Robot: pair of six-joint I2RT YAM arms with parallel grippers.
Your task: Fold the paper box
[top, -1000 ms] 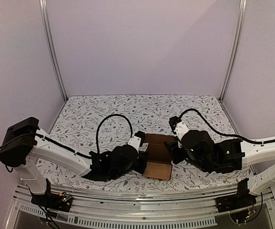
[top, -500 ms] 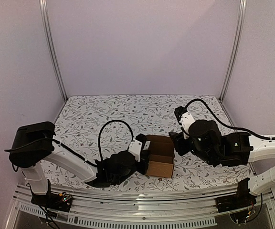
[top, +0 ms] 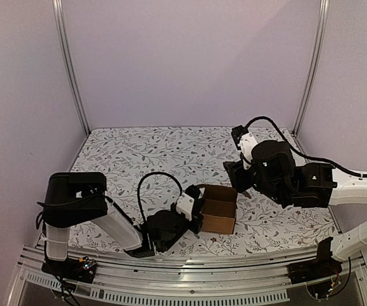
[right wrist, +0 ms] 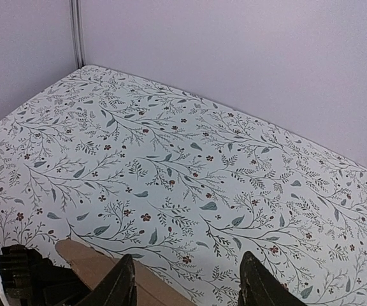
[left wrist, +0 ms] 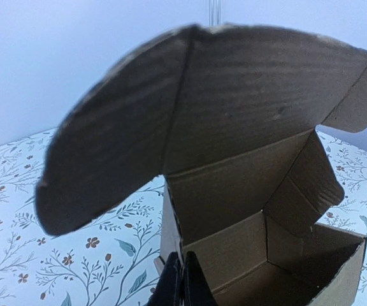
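Note:
The paper box (top: pixel 220 210) is brown cardboard and stands near the table's front middle, its top open. In the left wrist view its lid (left wrist: pixel 234 108) stands up behind the open cavity (left wrist: pixel 279 268), with rounded ear flaps at both sides. My left gripper (top: pixel 197 212) is at the box's left side; its thin black fingers (left wrist: pixel 183 287) are shut on the box's left wall. My right gripper (top: pixel 234 176) hangs above and behind the box, open and empty (right wrist: pixel 190 287). A strip of the box (right wrist: pixel 97 268) shows by its left finger.
The table is covered by a white floral cloth (top: pixel 171 153). Metal frame posts (top: pixel 69 64) stand at the back corners against lilac walls. The left arm's black cable (top: pixel 158 182) loops just left of the box. A metal rail (top: pixel 171 264) runs along the front edge.
The right gripper has lifted up and back off the box. The left arm has folded in toward its base, still pinching the wall, and the box has shifted slightly right.

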